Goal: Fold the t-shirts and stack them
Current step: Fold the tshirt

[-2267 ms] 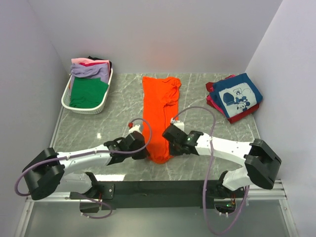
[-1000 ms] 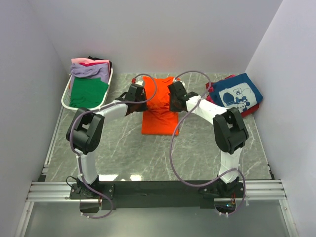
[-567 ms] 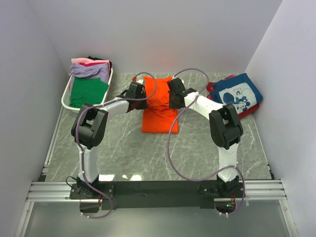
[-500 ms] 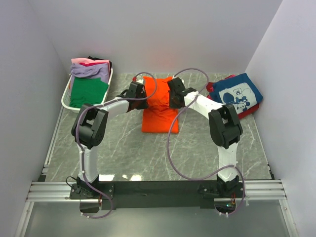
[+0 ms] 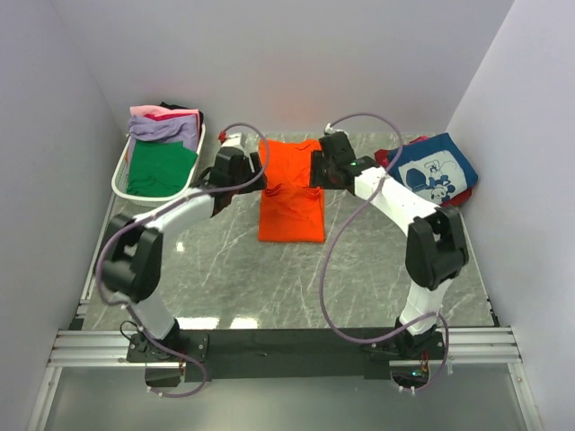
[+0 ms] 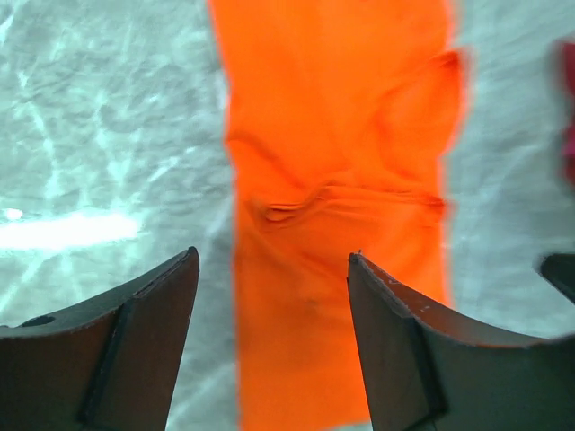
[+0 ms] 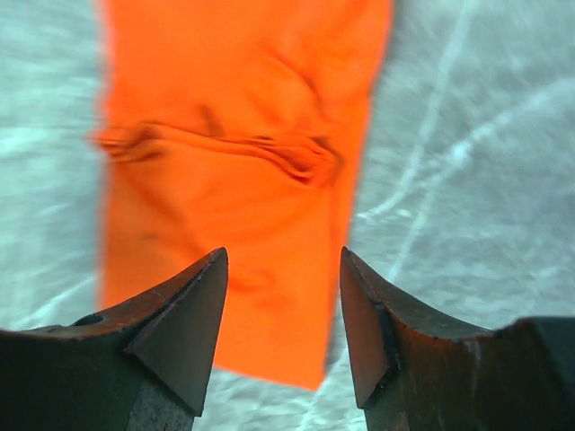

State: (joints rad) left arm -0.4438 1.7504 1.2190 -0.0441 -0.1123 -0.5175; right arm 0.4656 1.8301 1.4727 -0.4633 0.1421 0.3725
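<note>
Overhead, left claw (image 6: 271, 259), right claw (image 7: 285, 256) parted, orange t-shirt (image 5: 292, 193) beneath.

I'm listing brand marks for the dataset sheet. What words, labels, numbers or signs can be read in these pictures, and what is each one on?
No text can be read in any view.
Navy blue t-shirt: a white cartoon print only; any lettering in it is too small to read.
Orange t-shirt: plain, with no label or print showing.
White basket: no marks visible.
</note>
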